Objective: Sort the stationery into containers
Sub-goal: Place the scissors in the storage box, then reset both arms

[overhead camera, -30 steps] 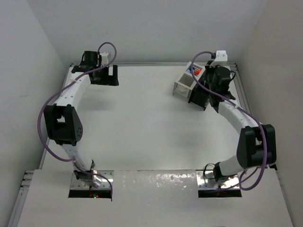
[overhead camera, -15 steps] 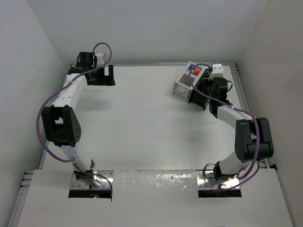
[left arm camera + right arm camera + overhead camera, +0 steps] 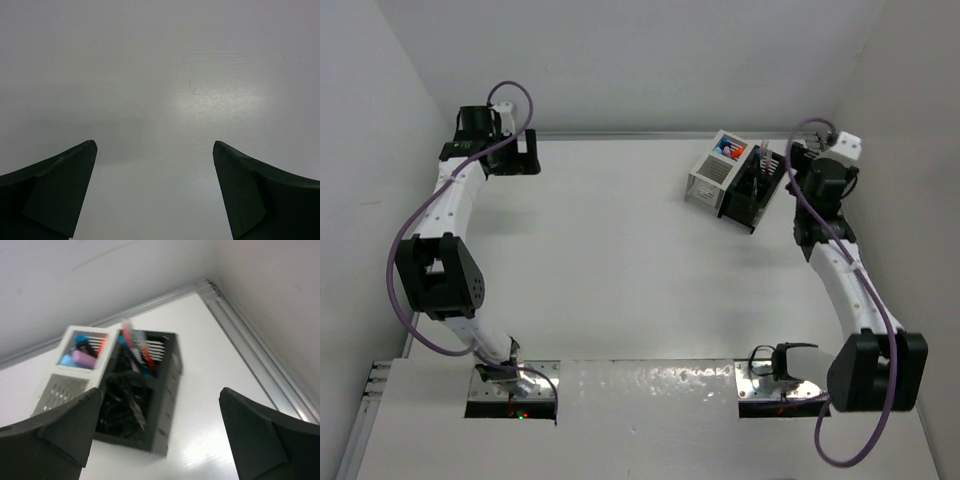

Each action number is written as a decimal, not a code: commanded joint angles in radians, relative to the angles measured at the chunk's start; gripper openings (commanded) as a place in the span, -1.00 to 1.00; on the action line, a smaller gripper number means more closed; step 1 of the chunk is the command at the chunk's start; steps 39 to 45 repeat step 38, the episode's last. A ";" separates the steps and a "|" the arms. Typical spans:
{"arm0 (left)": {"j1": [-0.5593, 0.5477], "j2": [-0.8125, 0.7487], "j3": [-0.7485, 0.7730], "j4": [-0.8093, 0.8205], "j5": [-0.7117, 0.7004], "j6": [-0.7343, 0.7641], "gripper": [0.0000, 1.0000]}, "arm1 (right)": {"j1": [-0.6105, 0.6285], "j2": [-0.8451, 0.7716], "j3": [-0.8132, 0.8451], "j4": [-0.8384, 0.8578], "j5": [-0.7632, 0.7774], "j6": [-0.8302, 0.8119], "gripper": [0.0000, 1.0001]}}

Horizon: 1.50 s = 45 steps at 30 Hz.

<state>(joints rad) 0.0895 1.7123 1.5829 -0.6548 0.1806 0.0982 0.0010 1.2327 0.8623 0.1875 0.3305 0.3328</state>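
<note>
**STATIONERY BOXES LOADED: BOTH CLAWS WIDE AND EMPTY**

The stationery sits inside the two containers. The white box holds a lilac bar and some blue and red pieces. The adjoining black box holds upright pens in its rear compartment and a dark tangle in its front one. This is probably the scissors, but the right wrist view is too blurred to confirm. Both boxes stand touching each other near the far right corner of the tabletop.

The right claw hovers near the black box, jaws wide, holding nothing. The left claw hangs over bare surface at the far left corner, jaws wide and also empty.

Hazards, as judged:
- The pens project above the rim. A low sweep of the right arm could catch them and tip the box.
- The boxes look light. A finger contact could push them toward the edge rail.
- The overhead view is too coarse to reveal any tiny white pieces left outside the boxes.

The tabletop is smooth, matt white and glare-spotted, and plain white walls enclose it on three sides.
</note>
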 commanded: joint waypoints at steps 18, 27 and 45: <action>0.142 -0.190 -0.258 0.130 -0.087 -0.081 0.99 | -0.256 -0.572 -0.364 -0.769 0.350 0.600 0.98; 0.153 -0.252 -0.311 0.139 -0.033 -0.086 0.99 | -0.256 -0.518 -0.313 -0.858 0.337 0.617 0.98; 0.168 -0.295 -0.336 0.144 -0.004 -0.087 0.99 | -0.251 -0.545 -0.304 -0.838 0.324 0.643 0.98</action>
